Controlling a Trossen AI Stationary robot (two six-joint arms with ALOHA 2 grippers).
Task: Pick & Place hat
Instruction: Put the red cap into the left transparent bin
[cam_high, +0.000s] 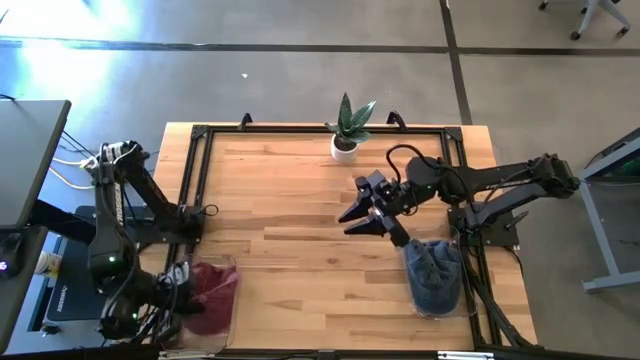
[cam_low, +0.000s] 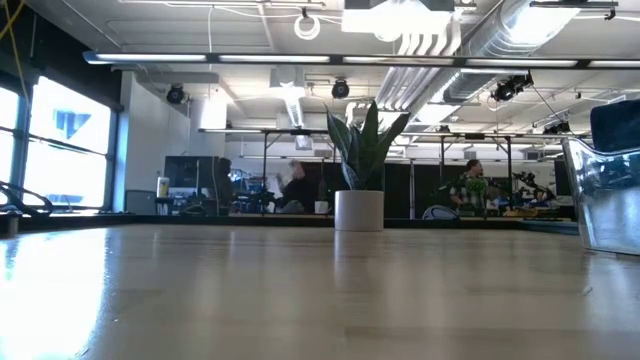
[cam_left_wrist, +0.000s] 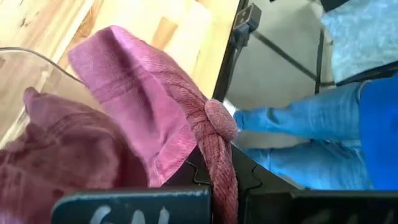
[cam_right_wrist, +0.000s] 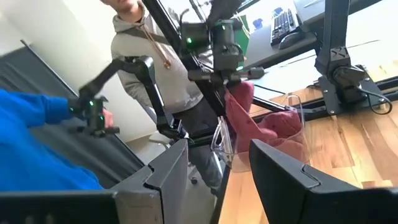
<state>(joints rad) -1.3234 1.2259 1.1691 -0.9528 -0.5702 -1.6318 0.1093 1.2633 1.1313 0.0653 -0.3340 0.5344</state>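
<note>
A dark-red hat (cam_left_wrist: 143, 93) with a cloth button on its crown is in my left gripper (cam_left_wrist: 224, 190), at the table's near left corner (cam_high: 183, 283). It hangs over a clear bin (cam_high: 228, 268) holding more red cloth (cam_right_wrist: 273, 130). My right gripper (cam_high: 362, 213) is open above the table's middle right and touches nothing; its fingers (cam_right_wrist: 168, 168) point toward the left arm. A blue hat (cam_high: 435, 272) lies in a second clear bin just near and right of my right gripper. Neither gripper shows in the low view. My left gripper pinches the red hat between its two fingers on a bunched ridge of the crown (cam_left_wrist: 222, 163), just beside the top button (cam_left_wrist: 221, 118). It comes from above, pointing down. The hat hangs below the fingers (cam_right_wrist: 239, 99), its lower part in the clear bin.
A potted plant (cam_high: 346, 132) stands at the table's far edge. A black frame (cam_high: 300, 130) runs round the tabletop. The clear bin on the right (cam_low: 600, 195) stands upright. People stand past the table's near side, one in blue (cam_left_wrist: 323, 124).
</note>
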